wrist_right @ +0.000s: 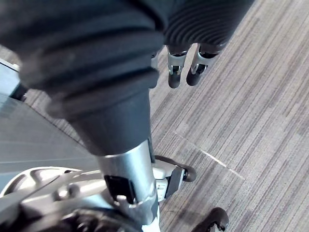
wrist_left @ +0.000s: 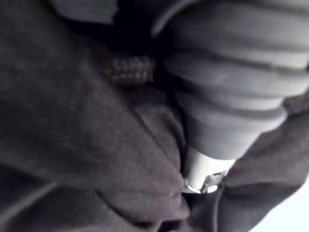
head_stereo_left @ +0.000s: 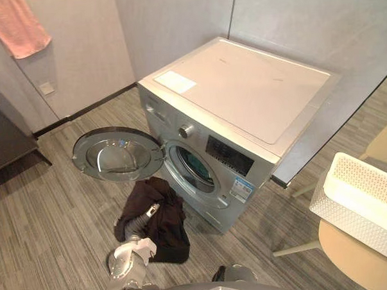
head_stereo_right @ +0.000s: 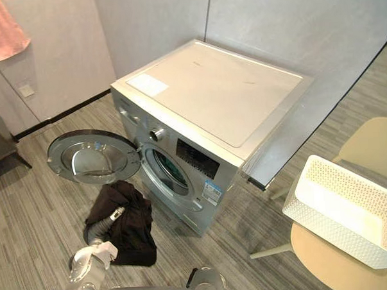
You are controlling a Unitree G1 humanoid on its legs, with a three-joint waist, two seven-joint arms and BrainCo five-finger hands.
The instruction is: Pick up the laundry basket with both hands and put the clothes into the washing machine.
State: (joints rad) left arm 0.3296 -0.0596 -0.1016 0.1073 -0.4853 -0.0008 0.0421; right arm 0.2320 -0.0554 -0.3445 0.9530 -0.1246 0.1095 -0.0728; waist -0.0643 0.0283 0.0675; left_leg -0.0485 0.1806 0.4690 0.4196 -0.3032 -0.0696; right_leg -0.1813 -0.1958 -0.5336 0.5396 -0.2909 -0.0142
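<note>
Left robot hand (wrist_left: 227,87) is buried in the dark clothes (head_stereo_left: 155,217), just in front of the washing machine (head_stereo_left: 243,98) and its open door (head_stereo_left: 117,155). It is gripping them. Right robot hand (wrist_right: 198,24) hangs loose and empty. The laundry basket (head_stereo_left: 363,202) sits on the chair (head_stereo_left: 359,260).

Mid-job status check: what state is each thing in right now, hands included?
Washing machine door: swung open.
Dark clothes: held up in the left hand, not in the washing machine.
Laundry basket: on the chair, empty.
Left hand: buried in the dark clothes.
Right hand: fingers relaxed, holding nothing.
</note>
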